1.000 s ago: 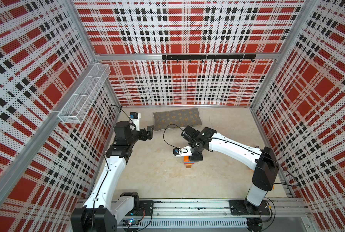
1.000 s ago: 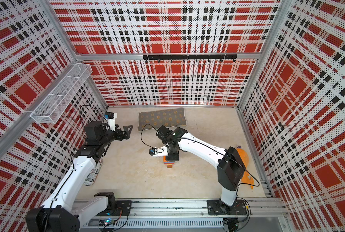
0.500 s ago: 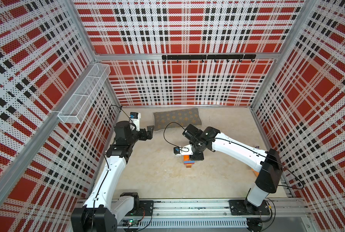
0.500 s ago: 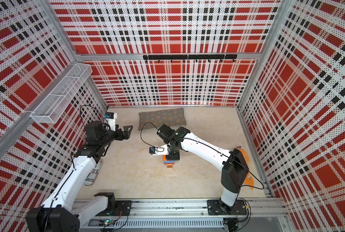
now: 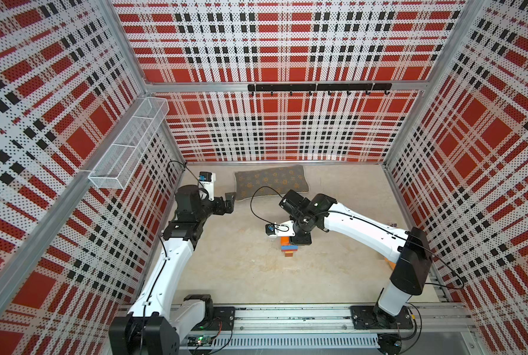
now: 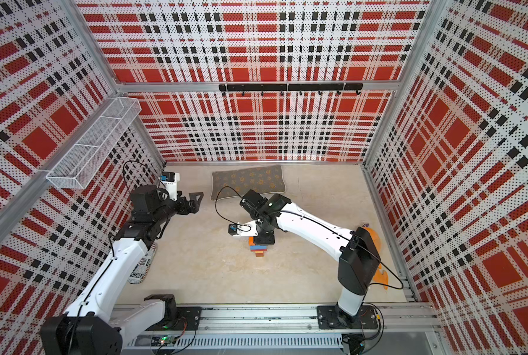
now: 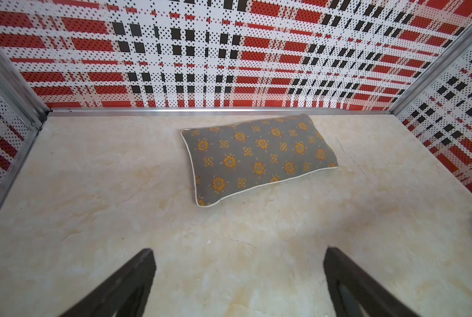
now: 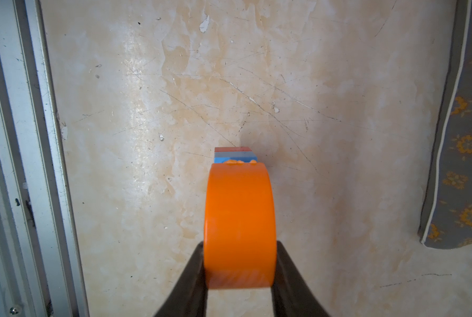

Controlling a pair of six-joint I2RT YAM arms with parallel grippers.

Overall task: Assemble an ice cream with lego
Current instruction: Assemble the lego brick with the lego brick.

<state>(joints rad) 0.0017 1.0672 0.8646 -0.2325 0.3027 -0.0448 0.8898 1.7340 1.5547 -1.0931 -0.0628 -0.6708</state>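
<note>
At centre — 1 ice cream (image 5: 288, 249), gripped by right hand (image 8: 240, 260).

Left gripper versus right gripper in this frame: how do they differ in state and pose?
The left gripper is open and empty; the right gripper is shut on the orange dome brick. The left gripper points sideways toward the pillow; the right gripper points down at the brick stack. Both have dark fingers.

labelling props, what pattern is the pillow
The pillow is grey with orange flowers and white piping; best in the left wrist view.
</note>
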